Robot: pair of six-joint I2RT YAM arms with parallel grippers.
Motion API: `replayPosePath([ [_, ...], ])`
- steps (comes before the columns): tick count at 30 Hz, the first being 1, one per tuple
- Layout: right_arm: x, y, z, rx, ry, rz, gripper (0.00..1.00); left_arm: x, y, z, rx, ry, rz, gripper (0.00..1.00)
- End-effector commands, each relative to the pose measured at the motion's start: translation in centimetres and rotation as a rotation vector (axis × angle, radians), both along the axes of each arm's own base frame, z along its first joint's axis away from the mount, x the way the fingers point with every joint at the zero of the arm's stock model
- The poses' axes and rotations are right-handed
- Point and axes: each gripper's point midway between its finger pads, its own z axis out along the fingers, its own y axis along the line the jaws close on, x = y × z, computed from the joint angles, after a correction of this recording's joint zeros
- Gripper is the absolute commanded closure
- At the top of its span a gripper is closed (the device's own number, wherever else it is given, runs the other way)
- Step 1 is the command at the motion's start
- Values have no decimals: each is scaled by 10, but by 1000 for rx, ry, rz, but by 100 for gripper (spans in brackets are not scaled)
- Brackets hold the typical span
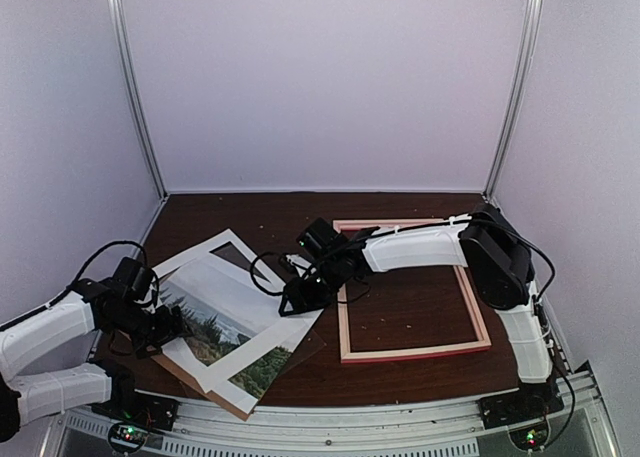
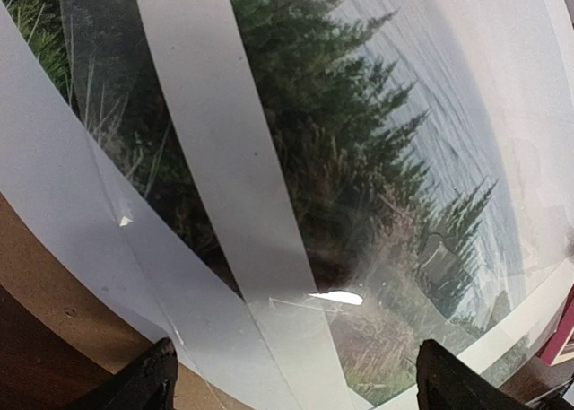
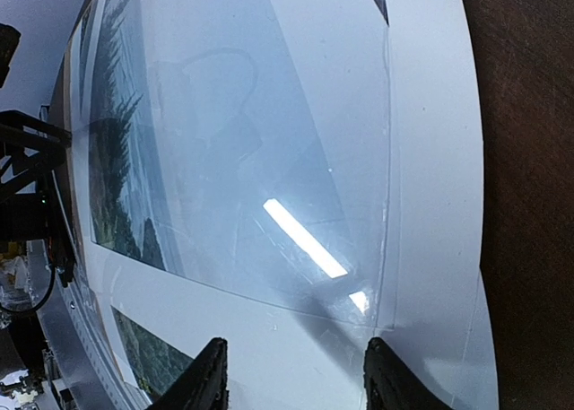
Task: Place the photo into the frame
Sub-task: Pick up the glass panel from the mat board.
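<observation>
- The left gripper [image 2: 300,390] is being held low over the near-left part of a stack, its fingers [image 2: 148,383] spread wide and pinching nothing.
- The photo [image 1: 205,327] is being kept in that stack at the table's [image 1: 250,212] left, on the brown backing board [image 1: 215,397], partly overlaid by the white mat [image 3: 435,204] and a clear sheet [image 3: 269,159].
- The right gripper [image 3: 296,379] is being held over the stack's right edge, fingers about half open, gripping nothing.
- The pink frame [image 1: 415,352] is being left flat just right of the stack, apart from the photo; the right arm is being stretched across it.
</observation>
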Motion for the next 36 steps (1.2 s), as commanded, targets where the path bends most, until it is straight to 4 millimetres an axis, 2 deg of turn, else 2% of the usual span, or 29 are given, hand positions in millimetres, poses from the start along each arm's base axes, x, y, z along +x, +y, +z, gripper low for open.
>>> replayPosePath([
  [1,-4,-3,-15,-20,38,-23,49,0,-7,-8,-55,1,14,8],
  [11,7,-15,-14,-72,-3,-59,46,5,-13,-8,-82,-14,1,10],
  [24,11,-31,-15,-122,-47,-102,38,7,-15,-6,-99,-49,-1,14],
  [32,4,-31,-21,-124,-24,-91,38,14,-19,-1,-134,-101,7,18],
  [36,3,-27,-18,-99,-12,-91,39,20,-24,11,-168,-150,-2,20],
])
